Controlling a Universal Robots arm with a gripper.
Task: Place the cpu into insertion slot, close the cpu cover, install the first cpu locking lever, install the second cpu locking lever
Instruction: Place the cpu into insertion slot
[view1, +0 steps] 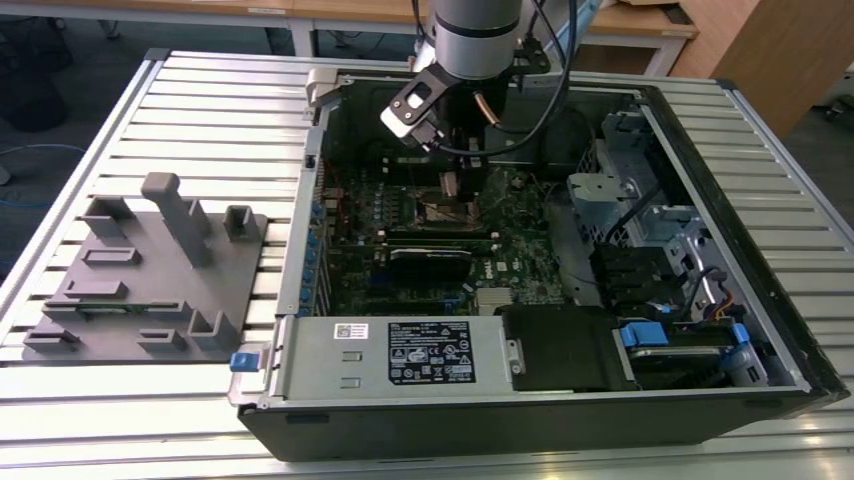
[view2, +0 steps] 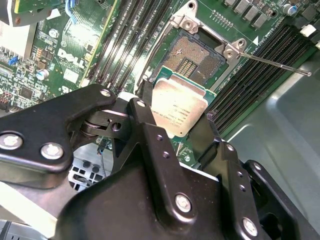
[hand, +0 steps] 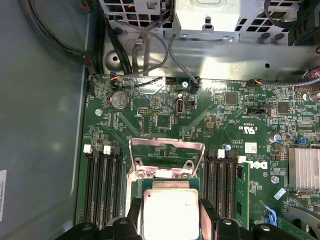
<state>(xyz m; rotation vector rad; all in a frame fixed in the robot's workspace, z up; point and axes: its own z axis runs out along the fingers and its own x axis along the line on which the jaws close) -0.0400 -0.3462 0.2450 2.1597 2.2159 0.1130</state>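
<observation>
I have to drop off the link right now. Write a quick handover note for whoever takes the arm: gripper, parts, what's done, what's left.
Gripper: shut on the cpu, fingers on two opposite edges.
Cpu: held just above the insertion slot, overlapping one edge of it, not seated.
Cpu cover: swung up, open. One locking lever sticks out free beside the slot.
Done: cpu is in the grip, at the slot.
Left: seat the cpu, close the cover, latch both levers.

The gripper (hand: 169, 224) clamps the cpu (hand: 169, 207) between its black jaws over the green motherboard (hand: 210, 107), near the raised cpu cover (hand: 166, 143), with memory slots (hand: 102, 185) either side
</observation>
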